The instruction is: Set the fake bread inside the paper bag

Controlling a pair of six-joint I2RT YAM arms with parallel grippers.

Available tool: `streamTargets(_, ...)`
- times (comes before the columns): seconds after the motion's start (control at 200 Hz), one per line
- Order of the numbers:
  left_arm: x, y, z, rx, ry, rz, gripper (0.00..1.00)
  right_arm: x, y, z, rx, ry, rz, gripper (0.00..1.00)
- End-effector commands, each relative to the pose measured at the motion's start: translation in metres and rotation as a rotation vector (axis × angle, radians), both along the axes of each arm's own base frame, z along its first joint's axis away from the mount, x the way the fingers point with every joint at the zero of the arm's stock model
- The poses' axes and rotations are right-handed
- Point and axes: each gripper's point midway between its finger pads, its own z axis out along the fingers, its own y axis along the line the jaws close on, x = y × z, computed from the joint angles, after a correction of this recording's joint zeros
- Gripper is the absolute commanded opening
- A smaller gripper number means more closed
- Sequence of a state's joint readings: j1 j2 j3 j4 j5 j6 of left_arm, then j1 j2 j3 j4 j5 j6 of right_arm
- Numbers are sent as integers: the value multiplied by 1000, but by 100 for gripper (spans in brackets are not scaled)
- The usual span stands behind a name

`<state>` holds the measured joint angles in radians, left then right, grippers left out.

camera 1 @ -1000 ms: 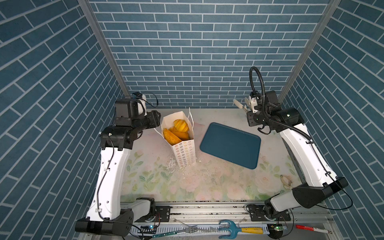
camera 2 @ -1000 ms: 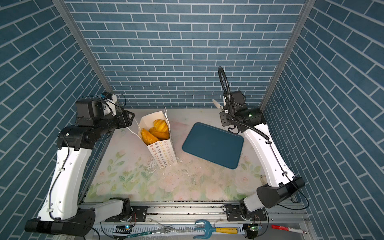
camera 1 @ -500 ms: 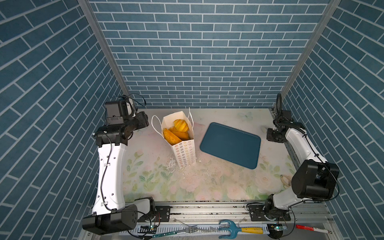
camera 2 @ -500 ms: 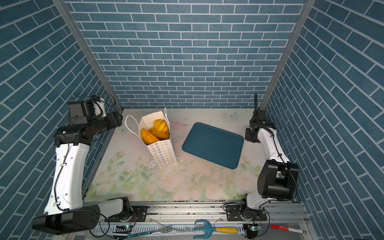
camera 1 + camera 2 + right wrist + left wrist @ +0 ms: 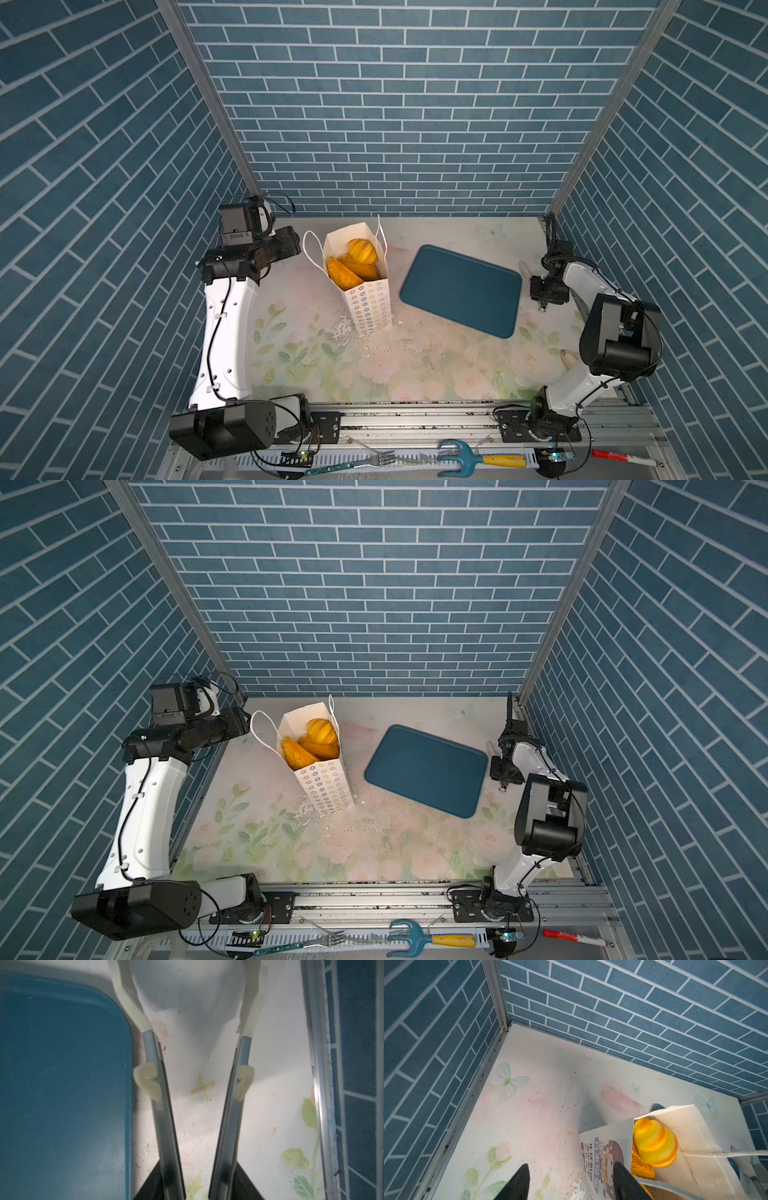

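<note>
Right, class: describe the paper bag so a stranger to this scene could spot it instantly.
On the floral table, left of the dark blue tray, stands a tall, narrow white paper bag. Unlike the flat tray, it stands upright, with golden fake bread showing in its open top.

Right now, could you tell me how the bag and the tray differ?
The bag stands upright; the tray lies flat. The bag is white with flower prints; the tray is plain dark blue. The bag holds bread; the tray holds nothing. Both sit on the table.
</note>
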<state>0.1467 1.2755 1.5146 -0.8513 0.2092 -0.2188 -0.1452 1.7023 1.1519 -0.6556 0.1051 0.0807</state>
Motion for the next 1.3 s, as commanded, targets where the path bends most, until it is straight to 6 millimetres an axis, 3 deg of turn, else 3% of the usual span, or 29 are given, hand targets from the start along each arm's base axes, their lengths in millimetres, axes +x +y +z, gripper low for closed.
streamTargets(0.0,0,-1,2,-20,-23,2,65,2,-1,-9,-3,-3,15,47)
streamTargets(0.15,-5,3,-5,-11,-26,17,66,-4,-3,-17,-7,33,2,51)
streamTargets(0.295,-14,15,-7,-6,-26,69,66,-1,0,-2,7,-24,0,63)
streamTargets(0.335,-18,20,-9,4,-16,97,67,1,0,6,6,-43,-2,66)
streamTargets(0.405,-26,31,-8,5,-7,144,68,1,-2,20,-4,-63,-15,87)
streamTargets(0.515,-35,40,-5,6,-17,184,69,3,-8,44,-41,-106,-30,98)
streamTargets(0.64,-38,50,-16,49,-11,219,70,10,-10,91,-67,-277,-45,99)
streamTargets(0.705,-37,53,-35,63,6,225,71,14,-12,114,-95,-404,-50,99)
streamTargets(0.775,-34,57,-62,75,16,231,72,16,-16,125,-131,-531,-57,99)
streamTargets(0.87,-32,67,-98,138,-22,265,73,15,-14,117,-166,-681,-24,99)
streamTargets(0.945,-32,76,-118,201,-102,304,75,10,-5,99,-132,-767,0,99)
streamTargets(1.09,-35,75,-155,312,-239,311,99,0,1,49,-60,-761,-49,99)
streamTargets(1.155,-33,67,-172,353,-245,270,100,-3,8,44,-49,-849,-28,99)
streamTargets(1.295,-23,48,-200,387,-284,217,100,3,9,58,-75,-1010,0,99)
